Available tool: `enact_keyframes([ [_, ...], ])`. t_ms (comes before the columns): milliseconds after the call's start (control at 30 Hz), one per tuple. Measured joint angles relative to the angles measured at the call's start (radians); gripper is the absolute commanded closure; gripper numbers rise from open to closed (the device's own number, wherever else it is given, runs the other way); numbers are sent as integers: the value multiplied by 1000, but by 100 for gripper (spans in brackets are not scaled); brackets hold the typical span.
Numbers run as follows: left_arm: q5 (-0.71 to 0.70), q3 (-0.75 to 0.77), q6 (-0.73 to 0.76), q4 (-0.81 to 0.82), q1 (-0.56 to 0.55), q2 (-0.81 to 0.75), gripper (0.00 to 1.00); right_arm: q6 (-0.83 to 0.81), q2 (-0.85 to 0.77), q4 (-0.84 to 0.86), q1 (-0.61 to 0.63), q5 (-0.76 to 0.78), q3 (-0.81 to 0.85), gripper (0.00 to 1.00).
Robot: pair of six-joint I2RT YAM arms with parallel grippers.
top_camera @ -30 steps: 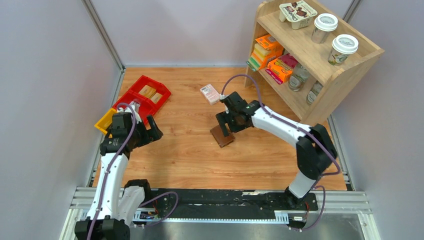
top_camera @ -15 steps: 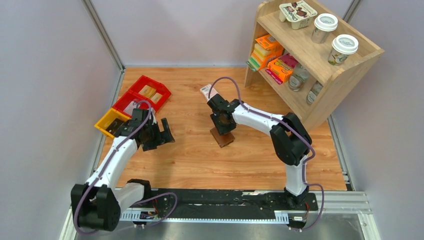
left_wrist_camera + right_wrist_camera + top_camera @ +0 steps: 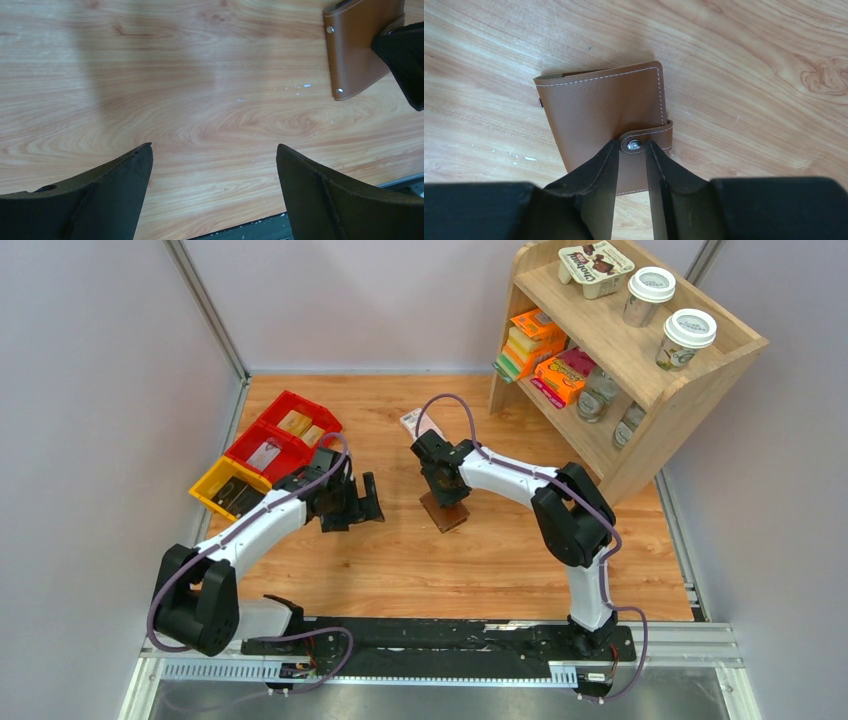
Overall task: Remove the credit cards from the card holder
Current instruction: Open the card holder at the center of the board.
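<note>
The card holder [image 3: 447, 513], a brown leather wallet, lies folded shut on the wooden table; it also shows in the right wrist view [image 3: 599, 105] and at the upper right of the left wrist view [image 3: 357, 45]. My right gripper [image 3: 442, 490] stands over it, its jaws drawn to a narrow gap. The fingertips [image 3: 610, 150] press either side of the metal snap on the snap tab [image 3: 655, 136]. My left gripper [image 3: 357, 508] hovers open over bare wood, left of the wallet, with nothing between its fingers [image 3: 125, 175]. The credit cards are hidden.
A pink-and-white patterned box [image 3: 412, 422] lies just behind the right gripper. Red bins [image 3: 290, 435] and a yellow bin [image 3: 225, 485] sit at the left. A wooden shelf [image 3: 620, 370] with packets and cups stands at the back right.
My right gripper has come down onto the wallet and narrowed its jaws round the snap tab. The left arm has swung right, away from the bins toward the wallet, still open.
</note>
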Motion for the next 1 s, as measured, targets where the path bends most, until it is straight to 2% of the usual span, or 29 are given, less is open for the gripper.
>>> enact_keyframes([
  [67,-3,5,-11,14,-31,20,0,1,0,3,0,5,-4,68],
  [233,-9,13,-38,33,-97,52,0,18,1,9,14,24,-7,91],
  [333,-12,13,-58,45,-126,54,0,32,-4,20,24,46,-20,100],
  [500,-17,10,-88,65,-149,54,0,87,-39,62,13,-8,-65,100],
  [767,-18,-10,-122,98,-155,51,2,231,-100,169,15,-307,-166,100],
  [1000,-11,-9,-139,142,-184,71,11,344,-118,328,8,-513,-271,100],
])
